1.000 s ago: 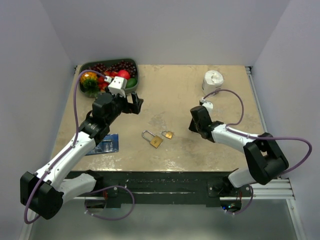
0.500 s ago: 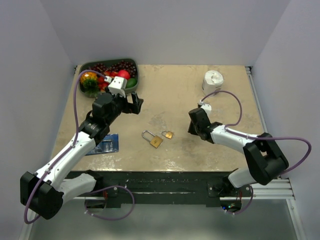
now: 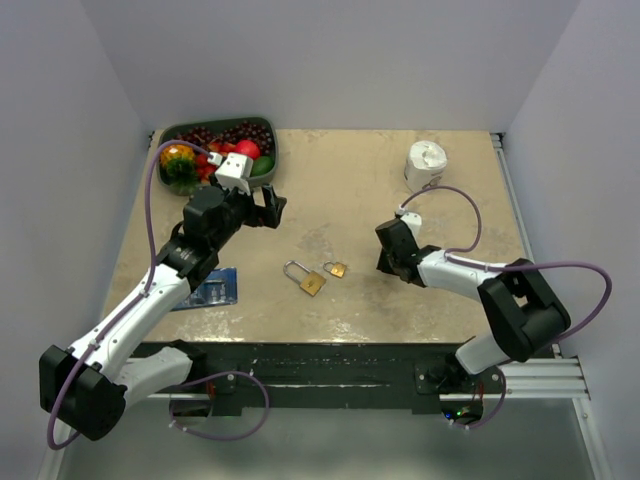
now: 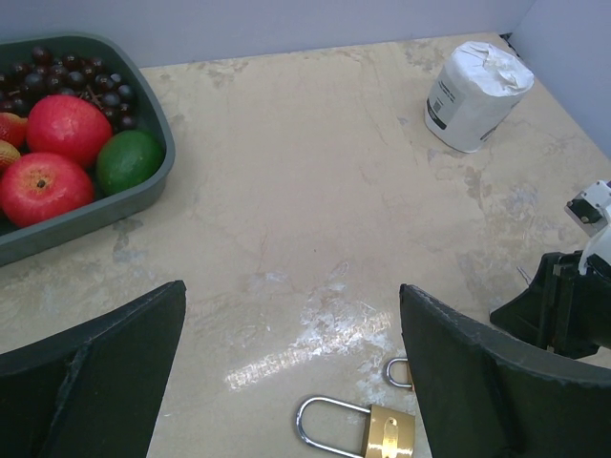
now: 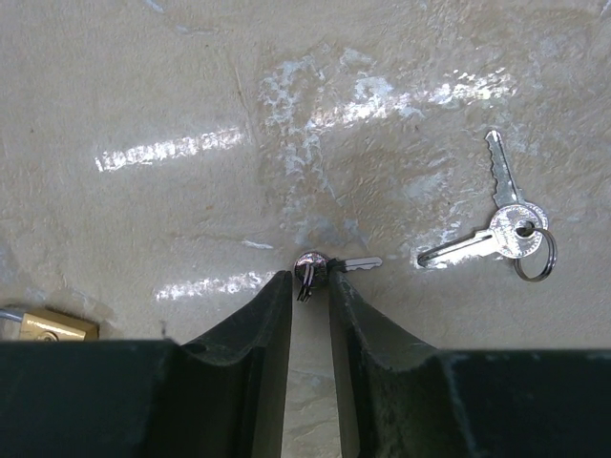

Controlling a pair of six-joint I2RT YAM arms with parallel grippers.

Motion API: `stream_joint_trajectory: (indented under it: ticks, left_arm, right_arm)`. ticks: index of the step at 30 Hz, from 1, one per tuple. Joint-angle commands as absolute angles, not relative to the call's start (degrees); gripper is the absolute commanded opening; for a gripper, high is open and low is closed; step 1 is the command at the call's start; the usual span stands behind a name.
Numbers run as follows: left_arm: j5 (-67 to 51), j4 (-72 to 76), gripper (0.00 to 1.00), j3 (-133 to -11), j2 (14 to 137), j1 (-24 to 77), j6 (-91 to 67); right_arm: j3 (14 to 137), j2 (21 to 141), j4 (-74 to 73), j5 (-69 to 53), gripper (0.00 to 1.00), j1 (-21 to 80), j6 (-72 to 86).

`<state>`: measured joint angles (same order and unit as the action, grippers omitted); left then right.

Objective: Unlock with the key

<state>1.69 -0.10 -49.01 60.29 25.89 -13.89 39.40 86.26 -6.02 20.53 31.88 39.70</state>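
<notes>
Silvery and thin, the key (image 5: pixel 323 262) lies flat on the beige counter (image 5: pixel 143 95). Its round head sits right at the tips of the right end effector (image 5: pixel 310 281), and its blade points off to the right in the wrist view. The jaws stand only a narrow gap apart with the head in the mouth of that gap; whether they pinch it or merely flank it cannot be told. Near it, clear of the fingers, lie two larger keys (image 5: pixel 501 234) joined on a ring. Seen from above, the larger padlock (image 3: pixel 305 280) and the smaller padlock (image 3: pixel 335 269), both brass, lie side by side near the middle of the counter, to the left of that end effector. The left end effector (image 3: pixel 266 208) hangs above the counter with its jaws spread wide and nothing between them, just beside the green tray (image 4: pixel 143 205) of fruit. A white roll (image 4: pixel 474 95) stands at the far right, and a blue packet (image 3: pixel 213 290) lies by the left arm.
</notes>
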Motion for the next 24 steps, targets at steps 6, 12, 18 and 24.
stream_joint_trajectory:
  ticks: [6, 12, 18, 24]
  left_arm:
    - [1.6, 2.2, 0.98, -49.0, 59.2, 25.6, -13.2]
    - [2.0, 2.2, 0.98, -49.0, 59.2, 25.7, -13.0]
    - [2.1, 2.4, 0.98, -49.0, 59.4, 25.6, -12.3]
    - [-10.3, 6.6, 0.98, -48.7, 59.9, 25.6, -10.8]
  right_arm:
    - [39.6, 87.1, -4.4, 22.8, 0.19, 32.3, 40.8]
    - [40.3, 86.0, -4.6, 22.5, 0.00, 32.3, 40.3]
    - [42.1, 79.7, -2.6, 15.2, 0.00, 32.2, 36.7]
    - [49.3, 78.0, -0.3, -3.9, 0.00, 32.2, 29.8]
